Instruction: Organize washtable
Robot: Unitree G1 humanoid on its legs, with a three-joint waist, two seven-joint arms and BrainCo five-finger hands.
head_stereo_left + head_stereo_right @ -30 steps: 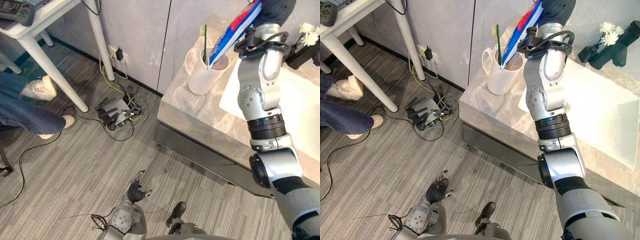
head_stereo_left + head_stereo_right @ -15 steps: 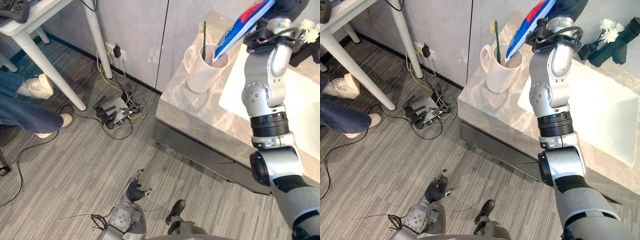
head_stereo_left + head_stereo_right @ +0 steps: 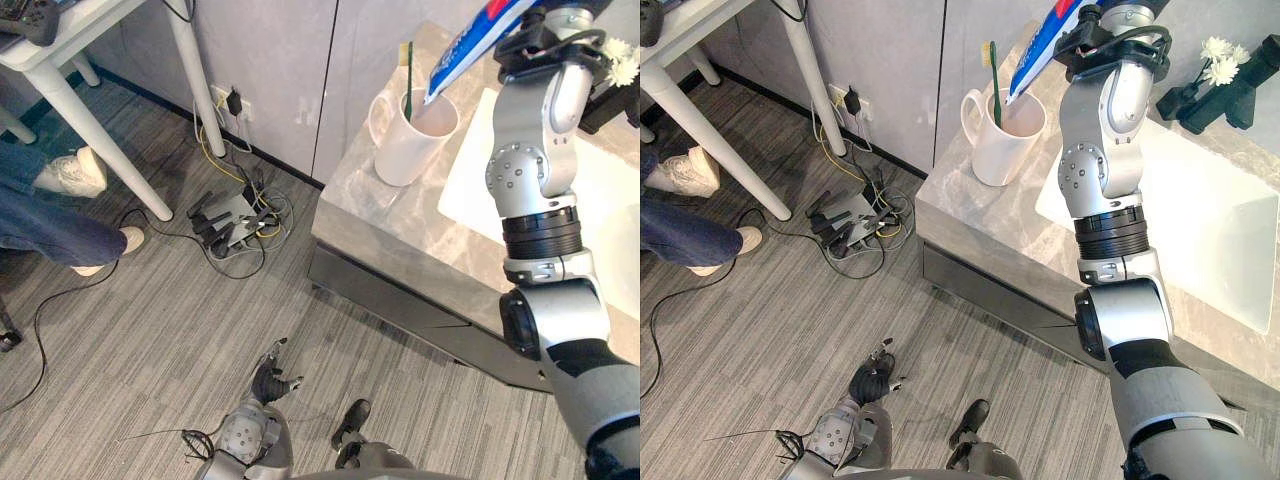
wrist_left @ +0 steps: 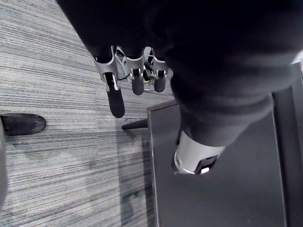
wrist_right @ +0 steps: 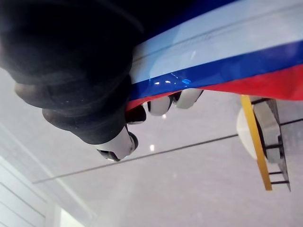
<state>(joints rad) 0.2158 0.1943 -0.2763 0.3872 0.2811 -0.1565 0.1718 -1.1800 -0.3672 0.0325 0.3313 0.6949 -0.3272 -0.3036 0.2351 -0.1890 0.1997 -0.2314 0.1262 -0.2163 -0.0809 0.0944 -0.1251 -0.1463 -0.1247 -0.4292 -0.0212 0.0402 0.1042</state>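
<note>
Right hand: my right hand [image 5: 158, 105] is raised at the far side, fingers curled round the toothpaste tube [image 3: 1040, 48].
Tube: blue, white and red, slanted, lower end just above the white mug [image 3: 1005, 145].
Hidden: tube's upper end is cut off.
Room: mug holds a green toothbrush [image 3: 994, 80] near the countertop [image 3: 990, 215] left edge; basin [image 3: 1200, 220] right.
Left hand: my left hand [image 3: 268, 384] is low over the floor, fingers relaxed.

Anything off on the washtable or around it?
Nothing spilled or damaged. The toothpaste tube hangs slanted in the right hand, lower end over the white mug holding a green toothbrush. Only mess: tangled cables and power strip on the floor.
</note>
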